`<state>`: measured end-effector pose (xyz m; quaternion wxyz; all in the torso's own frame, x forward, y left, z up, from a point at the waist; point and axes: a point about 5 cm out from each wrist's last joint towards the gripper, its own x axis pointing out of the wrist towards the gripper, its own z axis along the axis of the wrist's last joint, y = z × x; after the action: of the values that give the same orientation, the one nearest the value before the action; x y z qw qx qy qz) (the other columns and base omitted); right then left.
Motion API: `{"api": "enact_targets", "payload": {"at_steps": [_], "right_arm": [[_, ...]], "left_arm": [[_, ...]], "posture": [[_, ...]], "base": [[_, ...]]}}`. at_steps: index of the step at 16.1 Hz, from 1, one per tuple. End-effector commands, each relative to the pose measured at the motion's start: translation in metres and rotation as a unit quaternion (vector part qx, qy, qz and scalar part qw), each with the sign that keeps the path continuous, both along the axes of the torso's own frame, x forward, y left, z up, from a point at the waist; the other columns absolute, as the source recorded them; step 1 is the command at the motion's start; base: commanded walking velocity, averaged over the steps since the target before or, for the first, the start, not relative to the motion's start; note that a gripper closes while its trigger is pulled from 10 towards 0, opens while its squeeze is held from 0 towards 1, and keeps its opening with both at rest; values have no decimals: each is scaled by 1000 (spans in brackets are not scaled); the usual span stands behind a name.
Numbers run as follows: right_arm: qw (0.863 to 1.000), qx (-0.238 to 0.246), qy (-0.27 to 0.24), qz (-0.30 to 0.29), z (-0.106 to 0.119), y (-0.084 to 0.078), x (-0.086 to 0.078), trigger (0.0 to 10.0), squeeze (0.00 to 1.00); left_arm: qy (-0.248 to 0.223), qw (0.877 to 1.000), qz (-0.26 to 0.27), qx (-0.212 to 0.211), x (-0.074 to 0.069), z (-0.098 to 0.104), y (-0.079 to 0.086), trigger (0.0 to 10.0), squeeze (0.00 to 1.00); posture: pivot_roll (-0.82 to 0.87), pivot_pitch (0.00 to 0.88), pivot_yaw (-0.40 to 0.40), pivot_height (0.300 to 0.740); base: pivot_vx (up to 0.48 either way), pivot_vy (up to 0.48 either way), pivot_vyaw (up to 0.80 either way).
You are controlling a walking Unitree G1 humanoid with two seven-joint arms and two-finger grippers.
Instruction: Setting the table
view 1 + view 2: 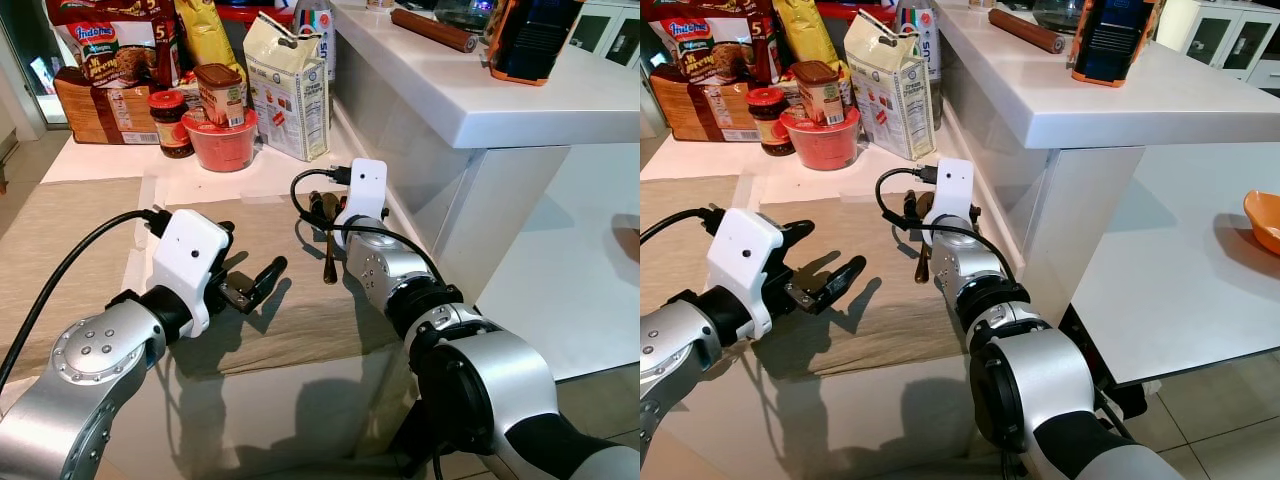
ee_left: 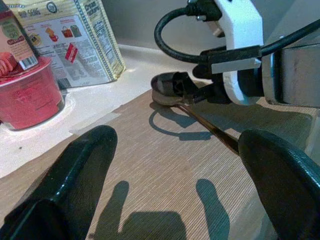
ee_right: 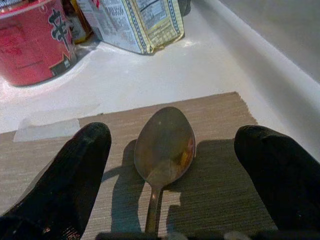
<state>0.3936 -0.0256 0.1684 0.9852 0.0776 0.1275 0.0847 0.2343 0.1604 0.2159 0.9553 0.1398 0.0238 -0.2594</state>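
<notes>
A brownish metal spoon [image 1: 329,258] lies on a beige placemat [image 1: 290,315] near the table's right edge, its bowl [image 3: 165,142] pointing toward the back. My right gripper [image 1: 325,207] is low over the spoon's bowl end, open, with one black finger on each side of the bowl and not touching it. Over the middle of the same placemat, to the left of the spoon, my left gripper [image 1: 252,250] hovers open and holds nothing. In the left wrist view the spoon [image 2: 210,129] and the right gripper's white housing [image 2: 240,30] lie ahead of the left fingers.
At the back of the table stand a red noodle cup [image 1: 220,140], a paper carton [image 1: 290,85], a jar [image 1: 172,122] and noodle packs [image 1: 115,45]. A white counter [image 1: 520,100] rises close on the right, carrying a rolling pin [image 1: 432,30]. A second placemat [image 1: 60,240] lies left.
</notes>
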Motion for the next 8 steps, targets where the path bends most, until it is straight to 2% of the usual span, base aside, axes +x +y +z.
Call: {"api": "enact_targets", "payload": {"at_steps": [1, 8], "right_arm": [[1000, 3, 20, 8, -8, 4, -4, 10000, 0], [998, -28, 42, 23, -22, 5, -9, 10000, 0]], "left_arm": [[-1, 1000, -11, 5, -2, 2, -3, 10000, 0], [-1, 1000, -13, -1, -1, 2, -5, 10000, 0]], "posture": [[188, 0, -45, 736], [180, 0, -44, 736]], "base": [[0, 0, 0], [0, 0, 0]]}}
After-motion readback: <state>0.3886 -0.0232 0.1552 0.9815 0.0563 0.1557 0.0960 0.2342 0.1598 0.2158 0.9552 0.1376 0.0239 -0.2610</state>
